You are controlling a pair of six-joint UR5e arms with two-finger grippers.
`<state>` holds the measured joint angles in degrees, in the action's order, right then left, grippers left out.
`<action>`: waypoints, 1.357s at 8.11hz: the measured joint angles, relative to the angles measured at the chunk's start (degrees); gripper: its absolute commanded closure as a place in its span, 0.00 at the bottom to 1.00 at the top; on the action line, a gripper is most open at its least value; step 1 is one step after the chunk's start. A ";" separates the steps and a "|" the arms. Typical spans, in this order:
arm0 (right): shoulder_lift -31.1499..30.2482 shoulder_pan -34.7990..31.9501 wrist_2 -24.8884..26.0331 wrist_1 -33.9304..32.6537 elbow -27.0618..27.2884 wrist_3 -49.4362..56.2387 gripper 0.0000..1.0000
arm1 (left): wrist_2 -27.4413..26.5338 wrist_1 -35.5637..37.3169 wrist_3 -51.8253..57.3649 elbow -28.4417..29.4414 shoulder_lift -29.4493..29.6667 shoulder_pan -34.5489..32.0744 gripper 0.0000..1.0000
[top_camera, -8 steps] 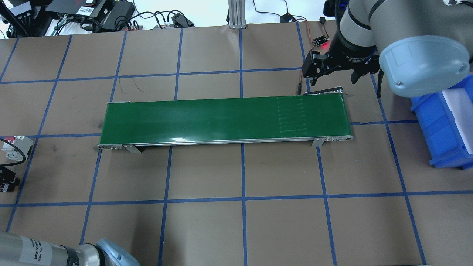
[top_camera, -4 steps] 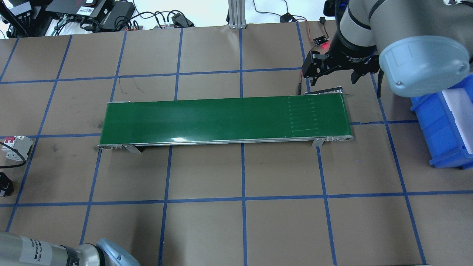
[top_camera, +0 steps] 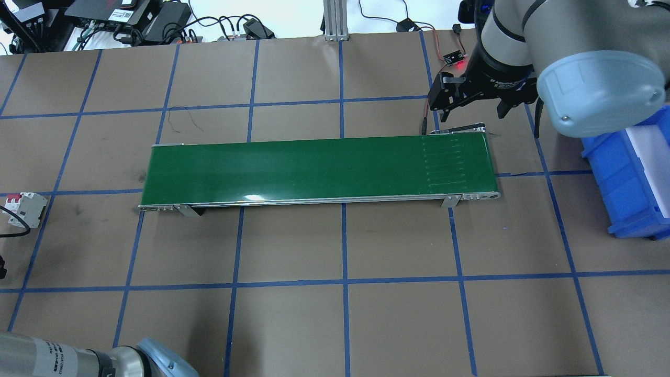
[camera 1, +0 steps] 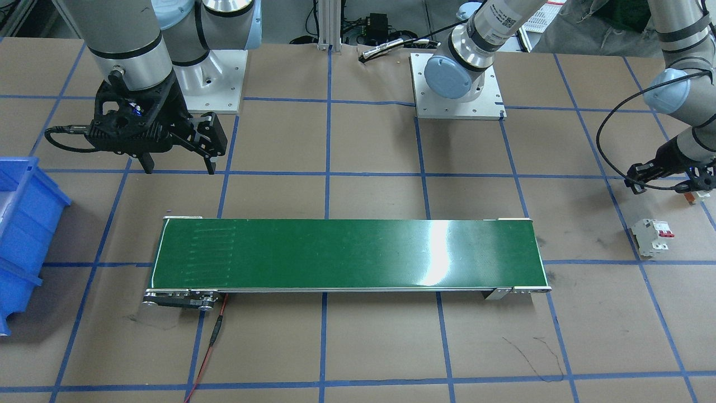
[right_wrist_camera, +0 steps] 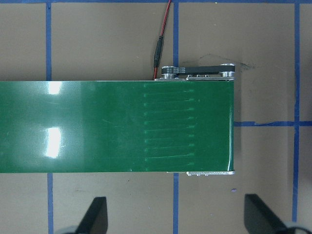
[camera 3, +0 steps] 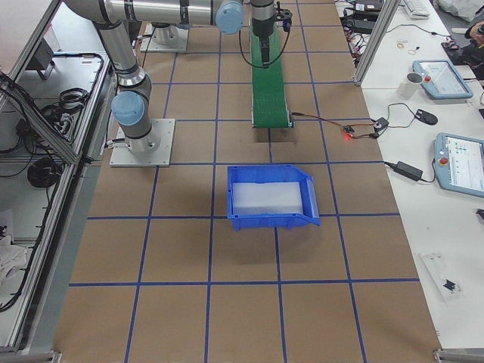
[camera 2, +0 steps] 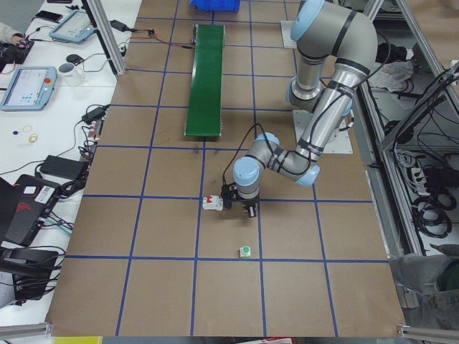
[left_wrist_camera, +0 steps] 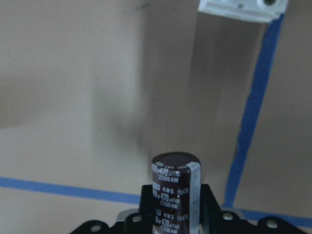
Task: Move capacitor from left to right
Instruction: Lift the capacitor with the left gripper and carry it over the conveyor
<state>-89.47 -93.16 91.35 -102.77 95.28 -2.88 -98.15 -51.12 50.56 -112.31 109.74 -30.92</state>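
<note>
Capacitor (left_wrist_camera: 175,192) level, clenched in left claw (camera 2: 241,206) over counter's left end; right claw (right_wrist_camera: 178,217) spread, empty. Judged light, rigid, smooth-sleeved, likely slippery: hold mid-body, across the cylinder

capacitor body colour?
The capacitor is dark brown-black with a pale grey stripe; clearest in left wrist view.

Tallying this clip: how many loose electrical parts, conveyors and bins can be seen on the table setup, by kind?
capacitor: 1
breaker: 1
push button: 1
conveyor belt: 1
blue bin: 1
Total: 5
</note>
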 measured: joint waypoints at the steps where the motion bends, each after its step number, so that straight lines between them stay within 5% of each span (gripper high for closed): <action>1: 0.00 0.00 0.00 0.01 0.02 0.01 0.00 | -1.25 -4.41 -1.99 0.09 -2.61 -0.18 0.96; 5: 0.00 0.00 -0.03 0.02 0.03 -0.02 0.00 | -1.35 -19.89 -13.96 0.35 -14.02 -6.93 0.93; 11: 0.00 0.00 -0.03 0.02 0.02 -0.05 0.00 | 5.75 -25.88 -30.57 3.83 -18.61 -31.04 0.93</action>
<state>-89.47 -93.16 91.32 -102.74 95.29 -2.93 -92.40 -77.00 19.99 -108.48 91.13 -61.96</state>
